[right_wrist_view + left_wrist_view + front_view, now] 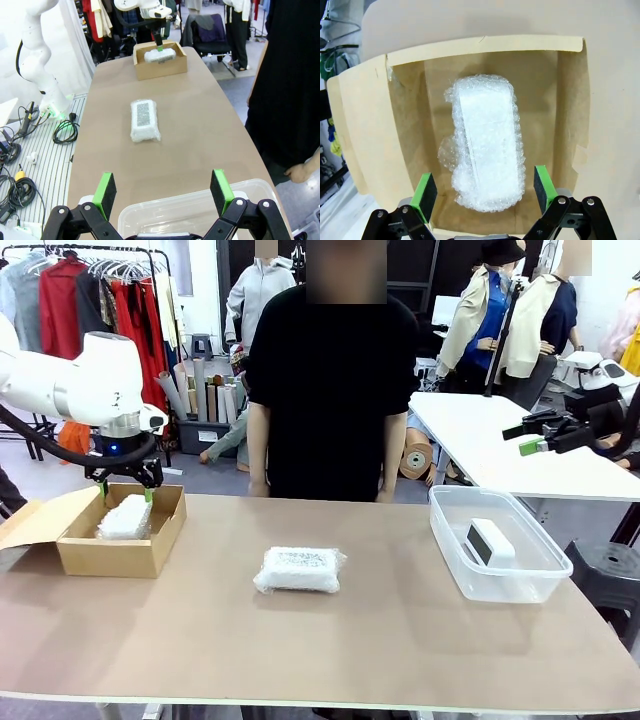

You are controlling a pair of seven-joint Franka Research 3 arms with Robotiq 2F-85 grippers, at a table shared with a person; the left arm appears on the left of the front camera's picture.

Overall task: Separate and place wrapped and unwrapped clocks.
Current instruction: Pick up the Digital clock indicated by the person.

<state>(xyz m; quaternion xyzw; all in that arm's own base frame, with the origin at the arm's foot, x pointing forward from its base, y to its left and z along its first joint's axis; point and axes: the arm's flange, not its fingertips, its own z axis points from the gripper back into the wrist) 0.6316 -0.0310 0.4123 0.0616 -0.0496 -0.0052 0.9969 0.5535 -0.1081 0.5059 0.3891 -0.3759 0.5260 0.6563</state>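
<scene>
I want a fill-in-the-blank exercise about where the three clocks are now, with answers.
The bubble-wrapped clock lies in a box made of ____.
The bare clock sits in the clear tub on the robot's ____ side.
The flat wrapped clock lies on the table ____ box and tub.
The left gripper and the right gripper both stand ____.
Answers: cardboard; right; between; open.

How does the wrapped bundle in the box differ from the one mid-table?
The boxed bundle lies in the cardboard box; the table bundle lies on the bare tabletop. The boxed bundle looks rounded, the table bundle flat with a speckled label. Both are white in clear wrap.
</scene>
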